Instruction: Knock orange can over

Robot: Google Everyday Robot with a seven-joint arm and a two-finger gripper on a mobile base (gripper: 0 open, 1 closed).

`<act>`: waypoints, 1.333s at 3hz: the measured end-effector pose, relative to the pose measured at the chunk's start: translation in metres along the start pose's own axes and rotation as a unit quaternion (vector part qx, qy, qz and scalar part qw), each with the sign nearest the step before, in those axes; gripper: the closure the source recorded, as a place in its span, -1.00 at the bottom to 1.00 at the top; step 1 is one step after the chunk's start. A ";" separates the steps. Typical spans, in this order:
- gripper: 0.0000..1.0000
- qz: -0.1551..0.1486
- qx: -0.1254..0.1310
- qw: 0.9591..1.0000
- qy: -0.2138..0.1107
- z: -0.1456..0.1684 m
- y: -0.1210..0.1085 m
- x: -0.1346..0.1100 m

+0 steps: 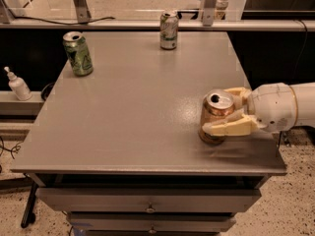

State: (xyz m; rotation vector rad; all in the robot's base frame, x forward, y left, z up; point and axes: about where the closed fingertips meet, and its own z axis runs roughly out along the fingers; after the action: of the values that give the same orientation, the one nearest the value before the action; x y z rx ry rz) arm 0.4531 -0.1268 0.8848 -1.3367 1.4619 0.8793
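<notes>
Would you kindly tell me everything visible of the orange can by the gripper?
The orange can is golden-orange metal with a silver top, standing roughly upright near the front right corner of the grey table, not yet knocked over. The gripper, reaching in from the right, is closing around it: one finger crosses its lower front, the other sits behind.

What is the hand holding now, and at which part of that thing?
It cannot be told for certain. The hand is around the middle of the orange can, near the front edge of the table; a firm hold does not show.
</notes>
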 end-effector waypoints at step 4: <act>1.00 -0.131 0.054 0.956 0.258 -0.006 -0.083 -0.069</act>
State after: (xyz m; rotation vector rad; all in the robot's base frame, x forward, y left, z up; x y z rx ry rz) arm 0.5321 -0.1231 0.9585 -1.7097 1.6386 0.2783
